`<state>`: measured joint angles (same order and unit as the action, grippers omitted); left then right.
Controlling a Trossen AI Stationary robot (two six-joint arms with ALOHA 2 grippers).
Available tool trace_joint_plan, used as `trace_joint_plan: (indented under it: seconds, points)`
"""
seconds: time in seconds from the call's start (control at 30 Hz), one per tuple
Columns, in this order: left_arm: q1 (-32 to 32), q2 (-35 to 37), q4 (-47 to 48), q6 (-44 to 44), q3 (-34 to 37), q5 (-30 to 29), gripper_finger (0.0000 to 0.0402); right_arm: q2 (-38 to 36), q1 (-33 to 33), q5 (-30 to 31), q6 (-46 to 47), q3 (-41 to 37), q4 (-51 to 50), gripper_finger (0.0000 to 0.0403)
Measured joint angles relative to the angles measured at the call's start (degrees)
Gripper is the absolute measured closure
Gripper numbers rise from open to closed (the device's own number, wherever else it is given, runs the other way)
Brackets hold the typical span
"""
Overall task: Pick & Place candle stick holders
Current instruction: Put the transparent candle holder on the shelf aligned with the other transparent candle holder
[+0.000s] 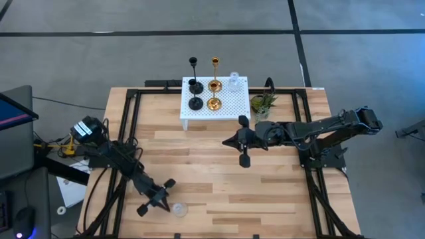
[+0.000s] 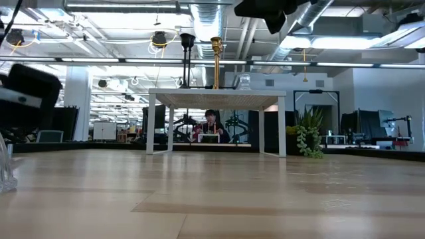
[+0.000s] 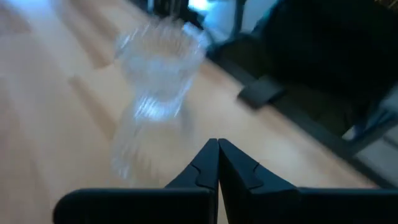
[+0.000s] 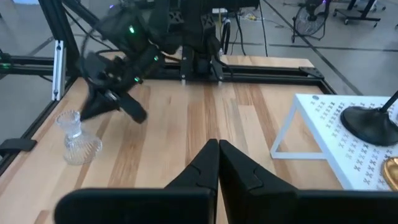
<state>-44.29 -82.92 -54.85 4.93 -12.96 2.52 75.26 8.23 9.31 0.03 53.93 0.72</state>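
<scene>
A clear glass holder (image 1: 179, 210) stands upright on its round base near the table's front left; it also shows in the left wrist view (image 3: 158, 74), the right wrist view (image 4: 77, 140) and the low view (image 2: 5, 166). My left gripper (image 1: 163, 200) is shut just beside it, apart from it as far as shows. Two black holders (image 1: 195, 103), two gold holders (image 1: 214, 103) and a second glass holder (image 1: 234, 81) stand on the white perforated stand (image 1: 229, 106) at the back. My right gripper (image 1: 242, 141) is shut and empty above mid-table, in front of the stand.
A small green potted plant (image 1: 262, 103) stands right of the stand. Black frame rails (image 1: 126, 126) run along the table's left and right sides. Bare wood (image 1: 212, 179) lies between the two grippers. A person sits in the room behind the stand (image 2: 211, 123).
</scene>
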Motion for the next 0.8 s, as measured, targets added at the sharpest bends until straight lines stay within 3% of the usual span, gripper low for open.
trace_joint_plan:
  seconds: [0.27, 0.53, 0.8]
  points:
    - [0.85, -1.83, -0.90, 1.34, -4.86, 0.77, 0.0398, 0.00, 0.02, -0.01, 0.02, 0.00, -0.84, 0.0402]
    - [4.22, -11.99, -2.67, 4.00, -9.81, 0.70, 0.0398, 0.00, 0.07, -0.01, 0.02, 0.00, -3.03, 0.0402]
    - [9.93, -13.61, -7.14, -0.09, -11.00, -0.12, 0.0398, 0.00, 0.07, -0.01, 0.02, -0.01, -5.73, 0.0403]
